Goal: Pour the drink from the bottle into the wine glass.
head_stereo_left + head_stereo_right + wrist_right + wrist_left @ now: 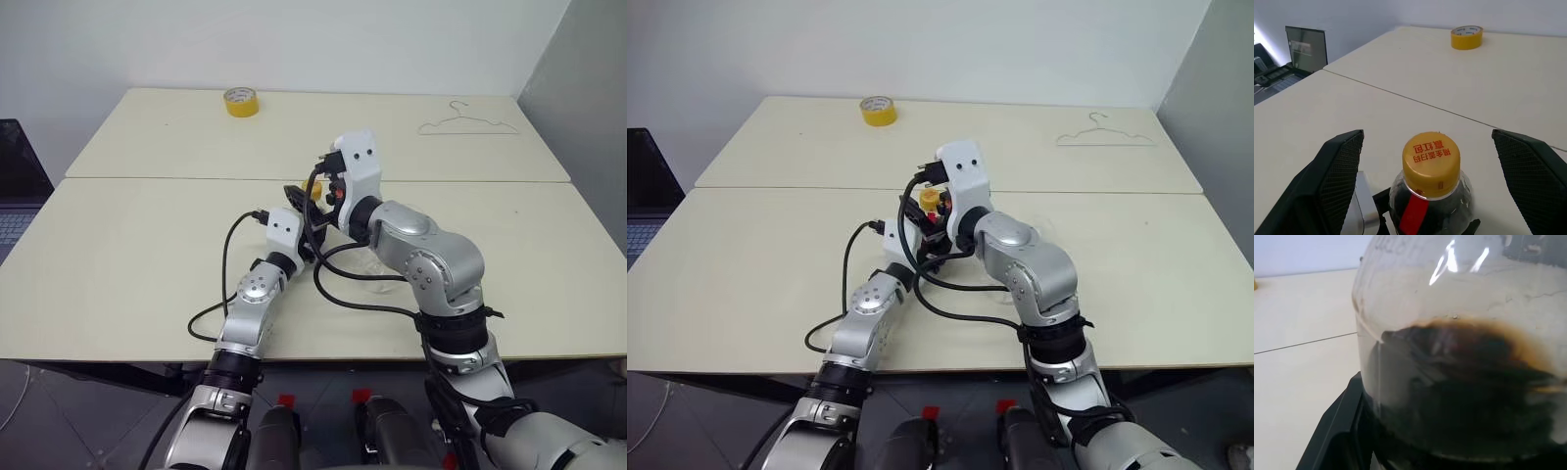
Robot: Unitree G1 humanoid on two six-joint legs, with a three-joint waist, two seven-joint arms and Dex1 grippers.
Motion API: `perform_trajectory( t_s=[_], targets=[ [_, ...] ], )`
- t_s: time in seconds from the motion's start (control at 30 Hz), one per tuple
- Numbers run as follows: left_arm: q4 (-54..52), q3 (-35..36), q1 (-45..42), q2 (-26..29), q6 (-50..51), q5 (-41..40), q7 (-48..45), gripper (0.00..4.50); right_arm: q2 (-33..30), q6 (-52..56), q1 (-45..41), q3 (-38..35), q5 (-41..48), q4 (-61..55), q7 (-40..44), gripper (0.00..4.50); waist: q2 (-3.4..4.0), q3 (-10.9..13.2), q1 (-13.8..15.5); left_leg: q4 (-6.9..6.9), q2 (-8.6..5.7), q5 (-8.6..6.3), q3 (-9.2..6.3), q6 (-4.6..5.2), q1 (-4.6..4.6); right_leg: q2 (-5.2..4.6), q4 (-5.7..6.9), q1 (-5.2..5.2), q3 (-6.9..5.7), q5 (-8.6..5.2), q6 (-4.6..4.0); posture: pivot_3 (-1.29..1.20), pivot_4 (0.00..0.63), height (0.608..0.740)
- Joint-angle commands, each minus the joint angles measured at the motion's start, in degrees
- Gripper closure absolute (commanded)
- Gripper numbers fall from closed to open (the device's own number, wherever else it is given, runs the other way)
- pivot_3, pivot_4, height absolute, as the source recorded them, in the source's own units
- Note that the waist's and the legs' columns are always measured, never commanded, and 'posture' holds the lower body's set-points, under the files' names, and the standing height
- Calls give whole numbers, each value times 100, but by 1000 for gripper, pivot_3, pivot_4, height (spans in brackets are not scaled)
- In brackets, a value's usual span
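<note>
cap removal is the step in hand, judged from the layout: the bottle (pixel 1427 196) is upright with its yellow cap (pixel 1431 164) still screwed on, so no pouring can start yet.

left gripper (pixel 299 235): jaws clamped on the bottle's rounded lower body. the left wrist view looks straight into the clear wall, with the drink (pixel 1464 391) dark brown and filling roughly the lower half.

right gripper (pixel 1432 183): jaws wide apart, holding nothing. in the right wrist view its two black fingers (pixel 1334 181) flank the cap at 9 and 3 o'clock, both clear of it, the cap centred between them and slightly ahead.

bottle position: near the middle of the tabletop (pixel 127 255), just on the robot's side of the seam between the two boards. from the bottle, the yellow tape roll (pixel 241 101) lies far off at about 11 o'clock and a wire hanger (pixel 468 123) at about 2 o'clock.

wine glass (pixel 377 266): only a faint clear shape close against the right forearm, at about 4 o'clock from the bottle; its bowl and stem cannot be made out properly.

next move, as a judgement: bring the right jaws onto the cap, close squarely on its ribbed edge, then twist while the left holds firm. risk: the squat bottle turning within the left grip.
</note>
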Motion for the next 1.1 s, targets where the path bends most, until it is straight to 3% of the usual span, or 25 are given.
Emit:
perform_trajectory(
  t_s=[0.03,0.1,0.3,0.33,0.63,0.9,1.1],
  targets=[
    [65,7,99,-11,79,98,53,1721,35,-158,-119,-11,-45,-68,-60,388,0,0,1,-4,1,0,0,0,0,0,-7,1,-1,1,1,0,150,740],
    [64,2,103,-22,78,99,56,1721,49,-195,-118,-26,-69,-44,-88,931,0,0,1,-9,1,0,0,0,-3,0,-17,2,-1,1,1,0,150,740],
    [91,-6,103,-40,70,95,37,1721,45,-258,-123,-33,-45,-19,-100,3122,0,0,7,-14,1,0,1,0,-9,-2,-30,1,-2,2,2,0,150,740],
    [99,-7,101,-40,67,96,34,1721,44,-267,-123,-33,-41,-17,-93,3222,0,0,7,-14,1,0,0,0,-9,-2,-30,1,-3,2,2,0,150,740],
    [90,-34,117,-19,136,38,-106,1721,-222,-489,-156,37,60,66,405,3219,0,0,8,-14,1,0,1,0,-8,-1,-30,2,-2,2,2,0,150,740],
    [-459,-367,422,-10,690,-336,-975,1721,-1480,-1541,-462,324,87,946,2283,3219,0,0,13,-18,-2,-1,3,0,-9,-1,-38,4,-2,1,2,0,150,740],
    [-865,-475,605,25,1143,-525,-1317,1721,-2065,-2437,-670,619,63,1651,3593,3219,0,0,31,-23,-3,-2,3,1,-8,-2,-50,10,-3,1,2,0,150,740]
  ],
)
